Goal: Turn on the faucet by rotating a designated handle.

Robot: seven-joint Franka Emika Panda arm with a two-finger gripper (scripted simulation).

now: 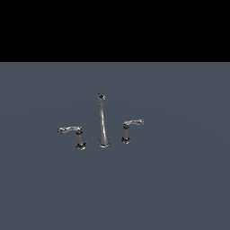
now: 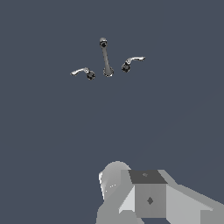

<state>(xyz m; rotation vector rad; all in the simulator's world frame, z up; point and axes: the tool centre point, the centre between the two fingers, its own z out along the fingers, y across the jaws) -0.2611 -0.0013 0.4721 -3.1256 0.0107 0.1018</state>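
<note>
The chrome faucet stands on the grey floor in the middle of the exterior view, with a tall thin spout (image 1: 103,121) ending in a small knobbed tip. The handle (image 1: 69,130) with the long, wavy, nearly level arm sits on a short post at the exterior view's left of the spout. A shorter lever (image 1: 133,122), tilted slightly up, stands to the spout's right. The arm does not show in the exterior view. In the wrist view the spout (image 2: 105,57), the handle (image 2: 80,71) and the shorter lever (image 2: 133,60) are small and far off. Only grey blocks of my gripper (image 2: 146,197) show; its fingertips are hidden.
A plain dark grey floor (image 1: 170,179) surrounds the faucet on all sides. A black band fills the upper part of the exterior view.
</note>
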